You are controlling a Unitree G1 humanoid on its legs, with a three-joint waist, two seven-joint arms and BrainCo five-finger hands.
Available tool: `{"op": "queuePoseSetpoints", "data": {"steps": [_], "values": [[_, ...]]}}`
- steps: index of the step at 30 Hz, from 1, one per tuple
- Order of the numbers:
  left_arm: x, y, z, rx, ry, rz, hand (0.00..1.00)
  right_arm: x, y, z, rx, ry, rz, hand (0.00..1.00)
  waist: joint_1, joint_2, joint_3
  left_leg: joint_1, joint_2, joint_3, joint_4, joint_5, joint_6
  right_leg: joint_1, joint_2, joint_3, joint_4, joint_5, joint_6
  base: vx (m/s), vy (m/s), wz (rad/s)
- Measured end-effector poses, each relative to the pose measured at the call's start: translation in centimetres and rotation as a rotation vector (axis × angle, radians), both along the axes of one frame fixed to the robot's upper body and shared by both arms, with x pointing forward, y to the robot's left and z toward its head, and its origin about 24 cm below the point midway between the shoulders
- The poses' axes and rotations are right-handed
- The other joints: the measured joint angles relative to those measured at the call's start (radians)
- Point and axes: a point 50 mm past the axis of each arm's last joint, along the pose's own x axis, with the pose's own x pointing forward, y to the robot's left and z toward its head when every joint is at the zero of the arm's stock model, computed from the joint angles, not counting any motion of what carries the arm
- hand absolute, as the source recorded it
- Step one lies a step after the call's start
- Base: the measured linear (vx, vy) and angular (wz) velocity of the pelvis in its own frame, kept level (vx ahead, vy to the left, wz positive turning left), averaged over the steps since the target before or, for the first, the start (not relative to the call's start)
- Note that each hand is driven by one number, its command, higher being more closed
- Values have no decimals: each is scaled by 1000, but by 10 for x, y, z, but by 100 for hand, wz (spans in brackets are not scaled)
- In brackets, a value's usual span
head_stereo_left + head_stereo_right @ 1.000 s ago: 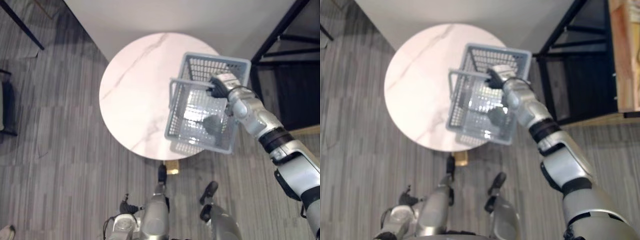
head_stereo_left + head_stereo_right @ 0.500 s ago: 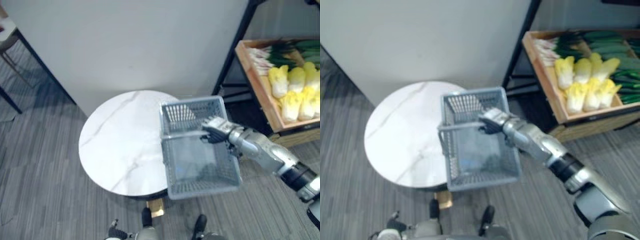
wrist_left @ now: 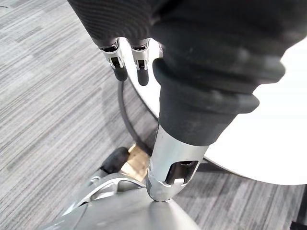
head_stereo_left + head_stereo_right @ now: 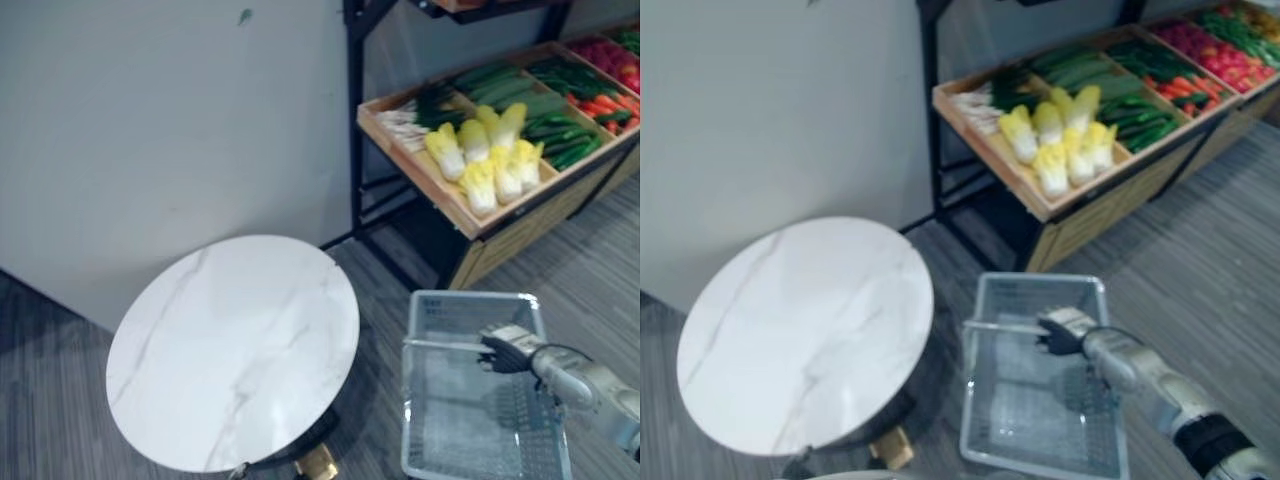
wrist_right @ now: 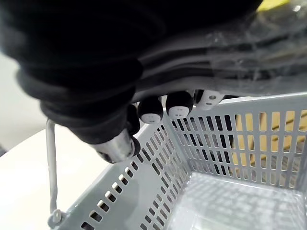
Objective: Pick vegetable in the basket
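Observation:
My right hand (image 4: 507, 349) is shut on the thin handle (image 4: 440, 345) of a grey slotted plastic basket (image 4: 480, 420) and carries it over the floor, right of the round table. The right wrist view has curled dark fingertips (image 5: 177, 103) above the basket's wall (image 5: 216, 143); nothing lies inside. Vegetables fill a sloping wooden crate (image 4: 455, 208) behind the basket: yellow-white cabbages (image 4: 490, 160), green cucumbers (image 4: 545, 115), leeks (image 4: 415, 110) and red produce (image 4: 605, 60). My left hand (image 3: 175, 158) hangs relaxed and holds nothing, low by the table's edge.
A round white marble table (image 4: 230, 350) stands at the left on grey plank flooring. A black metal shelf frame (image 4: 352, 120) carries the crate against a pale wall (image 4: 170, 120). Open floor (image 4: 600, 260) lies between basket and shelf.
The view has swung up from the table to the vegetable shelf. The basket, still in my right hand, has come off the table's right side and hangs over the floor by the shelf.

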Motion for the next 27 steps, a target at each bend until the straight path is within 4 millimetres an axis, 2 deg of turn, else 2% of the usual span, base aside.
{"op": "queuePoseSetpoints", "data": {"steps": [2, 3, 7, 10, 14, 16, 17, 18, 19, 20, 21, 22, 25, 26, 27], "values": [[2, -8, -1, -28, -7, -18, 0, -12, -22, -10, -47, 26, -80, 100, -20, 8, -5, 3, -3, 4, 0, -3, 0, 1, -1, 2, 0, -2, 3, 32, -4, -6], [3, -15, -2, -51, -11, -30, 0, -22, -32, -17, -72, 48, -122, 100, -21, 10, -6, 6, -5, 5, 0, -6, 0, 3, -3, 2, -1, -3, 3, 0, 0, 0], [3, -19, -3, -63, -8, -52, 0, -50, -58, -41, -143, 124, -231, 100, -28, 23, -13, 7, -8, 6, 0, -12, 3, 6, -9, 3, -5, -3, 4, 0, 0, 0], [0, -22, -4, -67, -1, -69, 0, -61, -73, -48, -209, 140, -277, 100, -44, 38, -16, 8, -10, 16, 0, -24, -3, 5, -12, 10, -9, -4, 2, 2, 0, -5], [1, -22, -3, -70, -11, -73, 0, -67, -81, -51, -218, 125, -321, 100, -48, 46, -15, 5, -1, 44, 17, -43, 1, -10, -2, 38, -6, -6, -2, 10, -23, -22], [1, -23, -3, -71, -13, -68, 0, -71, -82, -55, -217, 142, -338, 100, -48, 51, -12, -30, 45, 48, 140, -115, -10, -7, 9, 48, 5, -16, -12, 32, -51, -24], [2, -23, -3, -72, -20, -68, 0, -74, -84, -56, -223, 153, -347, 100, -46, 68, -9, -44, 85, 48, 229, -151, -24, -1, 21, 58, 17, -29, -17, 31, -44, -28], [3, -24, -3, -73, -22, -66, 0, -75, -84, -58, -226, 155, -358, 100, -45, 76, -5, -53, 102, 36, 314, -160, -37, 6, 28, 68, 26, -42, -21, 29, -39, -29], [3, -25, -3, -75, -25, -66, 0, -76, -84, -59, -225, 158, -363, 100, -47, 74, -4, -69, 107, 20, 359, -153, -31, 10, 24, 74, 29, -44, -21, 41, -81, -27], [4, -25, -3, -76, -31, -66, 0, -76, -84, -59, -225, 160, -364, 100, -45, 72, -3, -84, 108, -9, 405, -143, -16, 11, 21, 85, 32, -45, -22, 79, -114, -55], [7, -28, -2, -83, -55, -54, 0, -73, -85, -59, -225, 149, -373, 100, -40, 72, -2, -119, 88, -116, 496, -119, 15, 10, 10, 134, 46, -46, -25, 89, -102, -61], [7, -29, -2, -86, -57, -44, 0, -72, -85, -60, -222, 149, -381, 100, -36, 71, 0, -140, 78, -158, 515, -129, 10, 11, 3, 152, 46, -46, -24, 72, 30, -83], [6, -32, -2, -89, -60, -25, 0, -73, -82, -69, -204, 158, -427, 100, -15, 77, 3, -123, -44, -384, 405, -213, 24, 7, 14, 251, 45, -46, -24, 7, 99, -83], [6, -32, -3, -91, -60, -24, 0, -73, -81, -70, -199, 157, -427, 100, -14, 81, 5, -113, -57, -414, 374, -218, 25, 5, 25, 264, 44, -46, -24, -43, 150, -82], [7, -33, -2, -93, -63, -24, 0, -72, -79, -71, -189, 152, -427, 100, -14, 91, 10, -110, -64, -447, 332, -252, 57, -9, 55, 288, 46, -46, -23, -58, 191, -83]]}}
